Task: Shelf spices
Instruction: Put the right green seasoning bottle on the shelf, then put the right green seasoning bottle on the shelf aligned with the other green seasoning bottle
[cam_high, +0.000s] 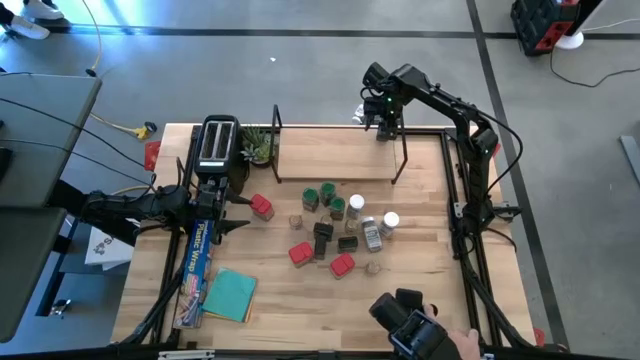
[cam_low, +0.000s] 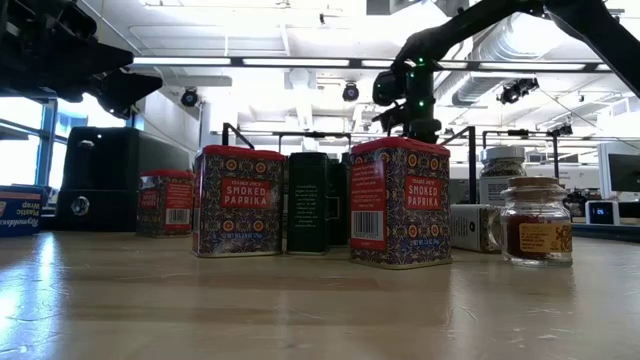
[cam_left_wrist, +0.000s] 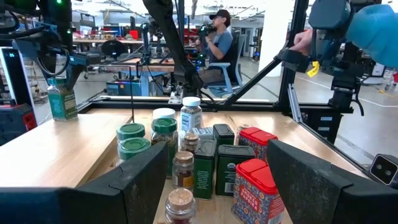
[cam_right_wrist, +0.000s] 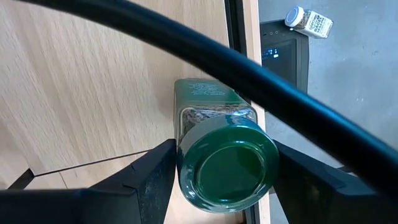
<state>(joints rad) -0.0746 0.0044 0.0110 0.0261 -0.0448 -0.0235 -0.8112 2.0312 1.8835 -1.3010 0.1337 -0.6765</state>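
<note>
Right gripper (cam_right_wrist: 217, 171) is open around a green-lidded jar (cam_right_wrist: 225, 163), fingers on both sides, at the shelf (cam_high: 340, 160) board's far right corner. The other spices (cam_high: 335, 225) cluster mid-desk, in front of the shelf. Left gripper (cam_left_wrist: 205, 180), fingers spread, hovers near the desk's left edge beside the toaster (cam_high: 218, 145).

Light came from overhead: bright ceiling strips and big windows burned out much of the low view's upper part, leaving the paprika tins (cam_low: 400, 203) readable but the arm above them a near silhouette. The table (cam_high: 420, 290) was evenly lit from above, with only short, soft shadows. Nearest the low camera the wood blurred (a pale sheen lay on it). In the right wrist view the green lid (cam_right_wrist: 227, 169) carried a faint glare.
</note>
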